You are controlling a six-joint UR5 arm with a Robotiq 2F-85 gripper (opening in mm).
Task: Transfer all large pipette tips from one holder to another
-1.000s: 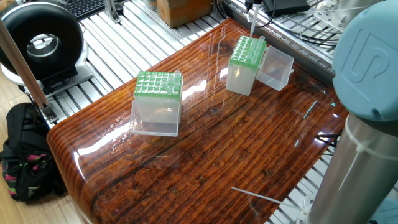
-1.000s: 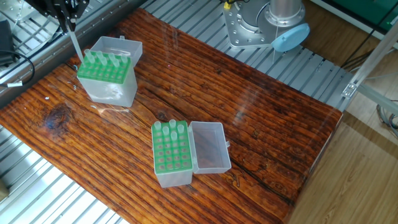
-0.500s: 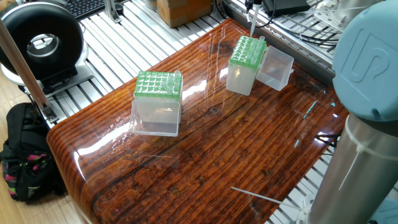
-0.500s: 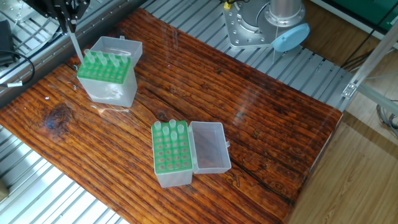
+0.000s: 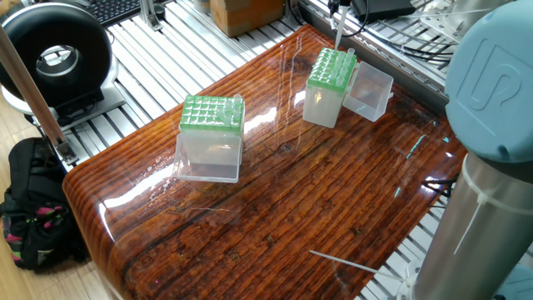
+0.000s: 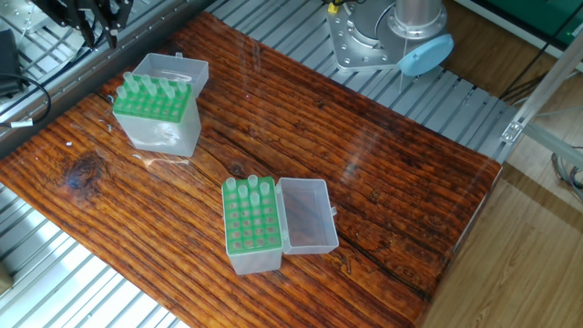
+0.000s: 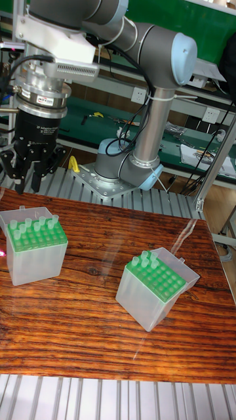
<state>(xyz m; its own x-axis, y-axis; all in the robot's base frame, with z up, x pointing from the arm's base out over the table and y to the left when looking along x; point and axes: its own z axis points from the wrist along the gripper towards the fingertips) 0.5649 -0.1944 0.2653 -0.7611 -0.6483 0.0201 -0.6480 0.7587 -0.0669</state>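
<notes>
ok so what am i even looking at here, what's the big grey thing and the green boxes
The big grey thing is a robot arm, bolted beside a wooden table. At its end is a gripper with two fingers that pinch things.

Two pictures come from cameras looking down at the table from opposite sides. The tall one faces the arm from the front.

On the table stand two green-topped boxes with open clear lids. They are holders for pipette tips, slim plastic tubes that stand in the holes. The fuller box sits close to the gripper. The other box has only a few tips at one end.

The gripper holds nothing.
</notes>
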